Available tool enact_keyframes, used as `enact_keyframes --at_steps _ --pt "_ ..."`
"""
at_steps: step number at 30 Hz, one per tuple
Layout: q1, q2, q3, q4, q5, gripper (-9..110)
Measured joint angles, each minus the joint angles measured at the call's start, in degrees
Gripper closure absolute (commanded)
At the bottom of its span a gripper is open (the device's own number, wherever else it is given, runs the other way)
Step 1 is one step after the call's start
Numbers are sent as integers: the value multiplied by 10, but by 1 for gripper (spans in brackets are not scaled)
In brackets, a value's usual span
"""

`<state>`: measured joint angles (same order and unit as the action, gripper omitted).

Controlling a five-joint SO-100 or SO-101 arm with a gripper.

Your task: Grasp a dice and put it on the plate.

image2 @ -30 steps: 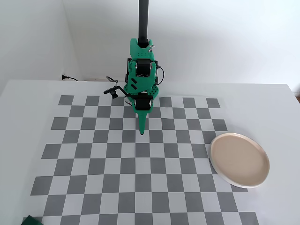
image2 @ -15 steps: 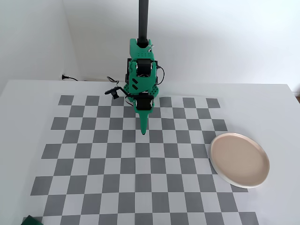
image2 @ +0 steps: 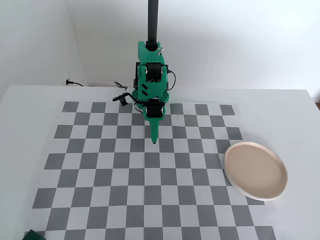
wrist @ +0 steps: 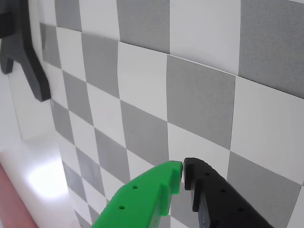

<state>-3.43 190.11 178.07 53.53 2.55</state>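
Observation:
The dice (image2: 33, 234) is a small dark green cube at the bottom left edge of the fixed view, just off the checker mat's corner and partly cut off by the frame. The beige-pink plate (image2: 256, 171) lies empty at the mat's right edge. My gripper (image2: 154, 140) points down over the mat's upper middle, far from both. In the wrist view the gripper (wrist: 183, 171) is shut and empty, its green and black fingertips touching above the checker squares. Dice and plate do not show in the wrist view.
The checker mat (image2: 100, 170) covers a white table (image2: 30, 100). The arm's base and a black pole (image2: 152, 20) stand at the back. A black clamp (wrist: 23, 57) shows at the wrist view's top left. White walls close the back and left.

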Motion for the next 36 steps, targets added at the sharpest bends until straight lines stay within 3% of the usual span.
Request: enact_keyframes --at_steps 14,25,31,36 --pt "4 0 0 11 8 106" --pt "45 0 -7 13 -67 106" --pt "-5 -9 -105 32 -28 106" --pt "-14 -147 -266 40 -48 106"
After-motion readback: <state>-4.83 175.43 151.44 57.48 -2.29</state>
